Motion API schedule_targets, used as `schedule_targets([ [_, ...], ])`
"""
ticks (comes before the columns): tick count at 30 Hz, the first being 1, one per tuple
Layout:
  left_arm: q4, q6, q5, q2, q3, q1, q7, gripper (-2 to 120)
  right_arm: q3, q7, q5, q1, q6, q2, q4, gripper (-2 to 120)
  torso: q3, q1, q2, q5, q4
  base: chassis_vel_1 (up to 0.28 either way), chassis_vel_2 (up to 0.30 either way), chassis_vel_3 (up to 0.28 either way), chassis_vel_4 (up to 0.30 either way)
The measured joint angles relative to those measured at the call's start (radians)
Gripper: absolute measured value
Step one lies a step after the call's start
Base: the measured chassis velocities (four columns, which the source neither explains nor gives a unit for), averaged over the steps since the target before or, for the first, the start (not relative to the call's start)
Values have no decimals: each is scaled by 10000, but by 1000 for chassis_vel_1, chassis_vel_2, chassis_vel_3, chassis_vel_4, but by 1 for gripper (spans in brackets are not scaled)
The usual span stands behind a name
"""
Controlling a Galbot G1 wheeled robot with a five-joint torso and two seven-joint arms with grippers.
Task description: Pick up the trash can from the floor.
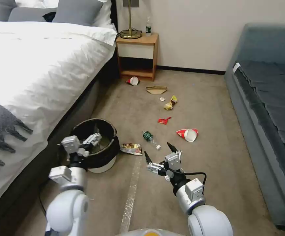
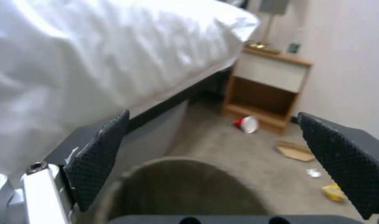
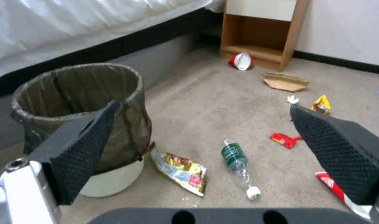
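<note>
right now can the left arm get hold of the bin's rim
Probably yes. The left gripper hangs open right over the bin, its far rim showing between the fingers in the left wrist view, with nothing between them. The bed stands close beside.

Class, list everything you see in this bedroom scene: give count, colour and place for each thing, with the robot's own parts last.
trash can: one, white with black liner, on the floor beside the bed
bed: one, white sheets, left
nightstand: one, wooden, by the wall
sofa: one, blue-grey, right
bottle: one, clear and green, lying on the carpet
paper cups: two, red and white, tipped over
snack wrappers: three, one shiny, next to the trash can, one yellow and one red, on the carpet
left pincer: open, over the trash can rim
right pincer: open, above the carpet
</note>
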Motion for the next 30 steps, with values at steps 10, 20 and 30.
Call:
schedule_targets([
  [10,1060,1949,-2101,1156,-1029,-1039,-803,100,58,-118,151,117,263,0,-23,100,1,0,0,2,2,0,0,0,0],
  [20,3394,2575,-2285,1507,-514,-2066,-1570,99,123,-167,150,273,333,0,-181,100,1,0,0,3,1,0,0,0,0],
  [30,4474,2545,-1774,992,133,-2697,-1484,84,157,-184,149,358,359,0,-282,100,1,0,0,14,3,0,0,0,0],
])
